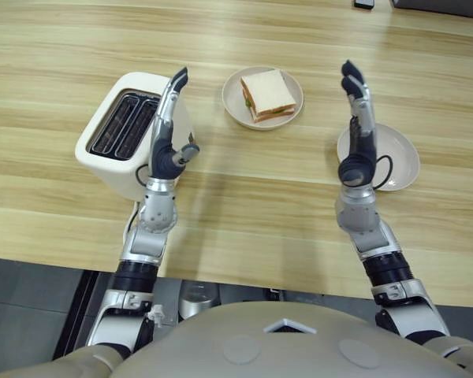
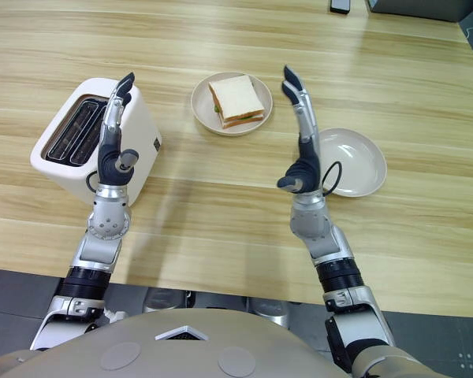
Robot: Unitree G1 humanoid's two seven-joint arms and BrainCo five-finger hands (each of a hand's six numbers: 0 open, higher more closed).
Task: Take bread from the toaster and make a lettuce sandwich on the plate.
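A cream toaster [image 1: 110, 157] stands at the left of the wooden table, its two slots dark with no bread showing. A sandwich [image 1: 268, 94] of two white bread slices with green lettuce between them lies on a beige plate [image 1: 235, 104] at the centre back. My left hand [image 1: 167, 130] is held upright beside the toaster's right side, fingers straight, holding nothing. My right hand [image 1: 357, 126] is held upright over the near-left rim of a second beige dish, open and holding nothing.
The second beige dish [image 1: 398, 157] lies bare at the right. A dark object [image 1: 364, 4] rests at the far edge of the table. A white cord [image 1: 134, 216] runs off the table's near edge below the toaster.
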